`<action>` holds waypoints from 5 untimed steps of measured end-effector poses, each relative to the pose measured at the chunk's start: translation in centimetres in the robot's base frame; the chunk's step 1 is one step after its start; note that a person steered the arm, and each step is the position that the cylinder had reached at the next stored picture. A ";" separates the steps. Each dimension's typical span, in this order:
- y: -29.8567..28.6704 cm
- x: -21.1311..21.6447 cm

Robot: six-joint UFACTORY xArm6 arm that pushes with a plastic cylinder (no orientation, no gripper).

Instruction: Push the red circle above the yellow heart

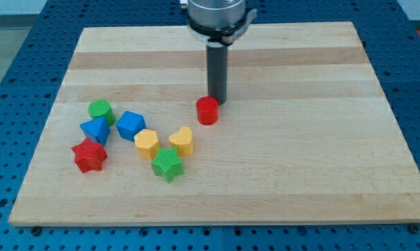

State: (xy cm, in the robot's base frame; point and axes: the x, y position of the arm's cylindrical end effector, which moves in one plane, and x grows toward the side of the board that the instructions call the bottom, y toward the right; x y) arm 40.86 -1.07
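red circle [207, 110] sits near the board's [300, 174] middle, a little toward its top edge, up and right of the yellow heart [182, 140]. my tip [217, 102] touches the circle's upper right side; being a bare rod, it grasps nothing. remaining blocks cluster toward the left edge, green star [168, 164] lowest.

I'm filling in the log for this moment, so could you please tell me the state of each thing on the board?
My tip: down on the board, just above-right of the red circle.
Red circle: upright, up-right of the yellow heart, apart from it.
Yellow heart: beside the green star.
Green star: lowest of the group.
Yellow block: by the blue block.
Blue block: upright.
Blue triangle: touching the green circle.
Green circle: upright.
Red star: leftmost.
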 end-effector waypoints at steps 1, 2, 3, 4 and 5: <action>-1.6 1.1; -2.4 1.6; -2.4 1.6; -0.2 1.5; 3.8 1.5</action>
